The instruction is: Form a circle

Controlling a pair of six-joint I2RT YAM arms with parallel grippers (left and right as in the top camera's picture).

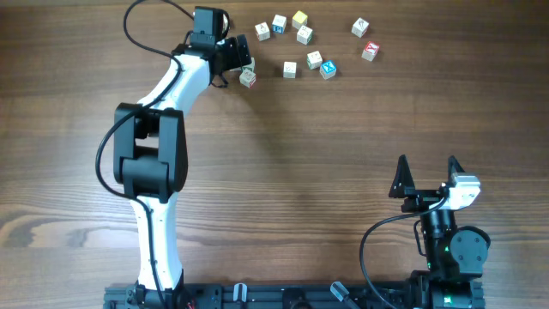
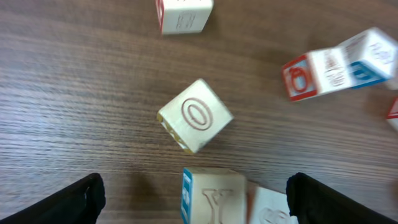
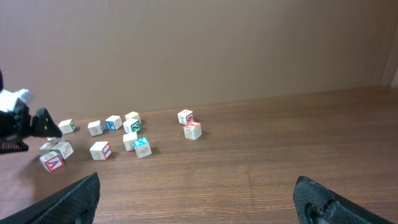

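Hovering left tool (image 2: 196, 200), jaws apart, a Y cube (image 2: 216, 198) between them; O cube (image 2: 194, 116) just ahead; right tool (image 1: 426, 172) likewise apart

The overhead camera is looking straight down from high above, taking in the whole surface (image 1: 343, 146), with both arm bases sitting along the bottom edge. The left wrist camera is pointing steeply down from very near, through the left pincer (image 2: 196, 183), so a few letter cubes (image 2: 194, 116) are filling its frame. The right wrist camera is sitting low and well back, facing through the right pincer (image 3: 197, 180) across the surface toward the wall. All three are sharing the cubes.
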